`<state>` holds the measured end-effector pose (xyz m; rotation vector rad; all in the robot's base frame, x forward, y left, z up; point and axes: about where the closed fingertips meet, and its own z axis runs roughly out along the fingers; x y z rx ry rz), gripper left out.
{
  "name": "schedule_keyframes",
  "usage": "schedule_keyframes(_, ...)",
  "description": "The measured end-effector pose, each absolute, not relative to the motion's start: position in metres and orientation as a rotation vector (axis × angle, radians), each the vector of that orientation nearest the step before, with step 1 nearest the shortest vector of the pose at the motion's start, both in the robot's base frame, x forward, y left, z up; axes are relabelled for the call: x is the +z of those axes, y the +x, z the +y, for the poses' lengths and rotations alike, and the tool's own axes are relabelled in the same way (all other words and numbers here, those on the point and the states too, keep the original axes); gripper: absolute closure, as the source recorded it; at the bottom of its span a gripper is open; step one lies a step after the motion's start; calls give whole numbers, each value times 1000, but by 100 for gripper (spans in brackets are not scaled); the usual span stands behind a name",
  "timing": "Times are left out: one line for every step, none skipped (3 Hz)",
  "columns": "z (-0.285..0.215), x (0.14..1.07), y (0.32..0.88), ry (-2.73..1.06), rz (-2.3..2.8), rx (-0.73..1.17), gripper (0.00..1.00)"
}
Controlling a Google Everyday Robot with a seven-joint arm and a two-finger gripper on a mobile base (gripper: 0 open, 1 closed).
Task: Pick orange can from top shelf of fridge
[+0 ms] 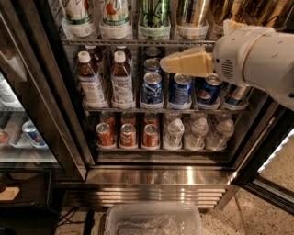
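The tall, slim, shiny golden orange can point(193, 13) stood on the top shelf point(115, 42), a silver wire rack with a steel front edge, inside the big black-framed glass-door fridge point(46, 105). Its lid was cut off from my view, and I could read no writing on it. Just left of it stood a green-patterned tall can point(155, 13), also cut off at the top, and further left white-labelled bottles point(115, 16) whose lettering was too small to read. The robot's cream-coloured gripper point(183, 63), on its white arm point(252, 59), hung just below that shelf's edge, beneath the orange can and apart from it. The gripper was open. It hid part of the row of short blue cans point(151, 87). One blue Pepsi can point(209, 89) showed the round Pepsi mark. Lower down stood red cans point(127, 134) and clear water bottles point(174, 133), their labels illegible.
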<state>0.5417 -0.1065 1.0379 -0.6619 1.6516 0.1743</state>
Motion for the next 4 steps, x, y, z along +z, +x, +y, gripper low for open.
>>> schedule_keyframes(-100,1054,556,-603,1562,105,0)
schedule_keyframes(-99,1065,567,-553,1499,36,0)
schedule_keyframes(-105,1065,575,-490,1472,-3,0)
schedule_keyframes(-112,1064,578,-432,1448,-30,0)
